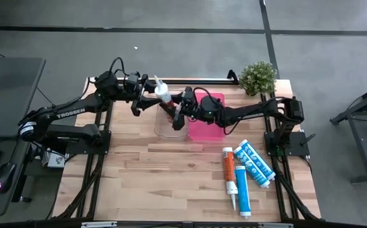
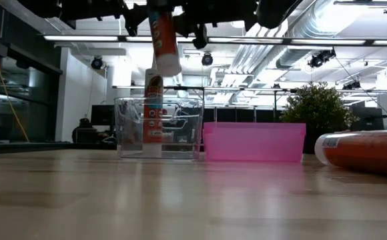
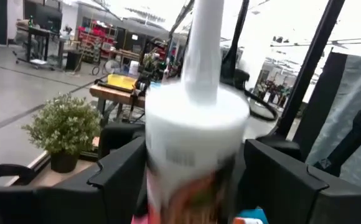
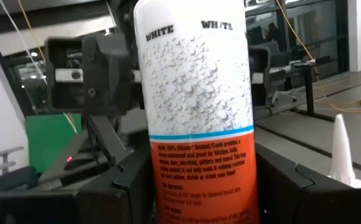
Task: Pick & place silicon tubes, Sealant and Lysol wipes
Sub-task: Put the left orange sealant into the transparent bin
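A sealant tube (image 1: 163, 95) with a white nozzle end and an orange lower body is up over the clear bin (image 1: 164, 130); in the low view the tube (image 2: 165, 43) hangs above that bin (image 2: 180, 127). My left gripper (image 1: 147, 96) is part open around its nozzle end. My right gripper (image 1: 180, 111) is shut on its body. Another tube (image 2: 153, 113) stands upright in the clear bin. Four more tubes lie flat on the table at the right: an orange one (image 1: 228, 163), a blue one and two blue and white ones. My left gripper has the tube's white shoulder (image 3: 193, 124), just below the nozzle (image 3: 205, 43), between its two fingers (image 3: 121, 171), coming from the table's left. The tube is clear of the bin. My right gripper pinches the tube's body at the orange part (image 4: 199, 180) between its two fingers (image 4: 134, 180), coming from the table's right and lying across the tube. The tube is tilted and lifted clear.
A pink bin (image 1: 207, 119) stands right of the clear bin. A small potted plant (image 1: 257, 76) is at the far right corner. The near half of the wooden table (image 1: 158, 183) is bare apart from the four tubes.
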